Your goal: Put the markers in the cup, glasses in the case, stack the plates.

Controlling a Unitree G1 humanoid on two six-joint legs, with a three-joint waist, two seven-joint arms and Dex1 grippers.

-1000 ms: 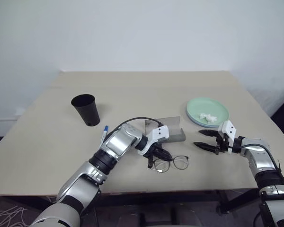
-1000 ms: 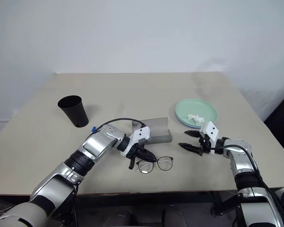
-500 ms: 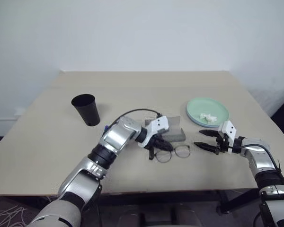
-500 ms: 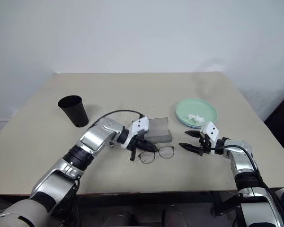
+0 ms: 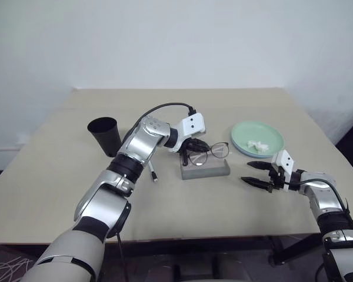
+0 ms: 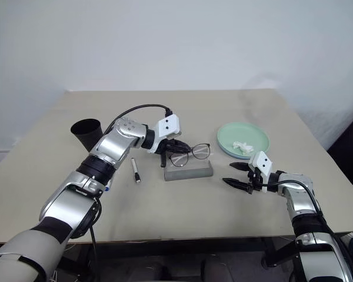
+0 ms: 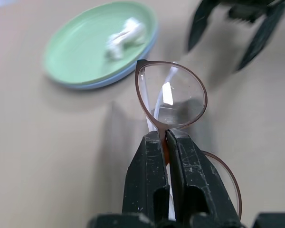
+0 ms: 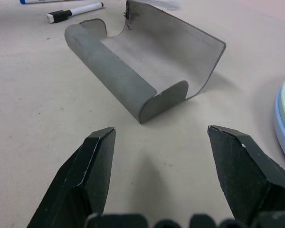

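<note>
While left gripper (image 7: 167,142) pinches them, glasses (image 5: 207,153) hang above case (image 5: 206,170)

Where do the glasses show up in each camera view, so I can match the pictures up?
Left eye view: the glasses hang mid-picture, just above the case, pinched by the left end effector.
Right eye view: the glasses sit centre, over the same case.
Left wrist view: the glasses are centre, the bridge clamped at the fingers.
Right wrist view: not in it.
Shared landmark: the green plate with a white scrap.
</note>
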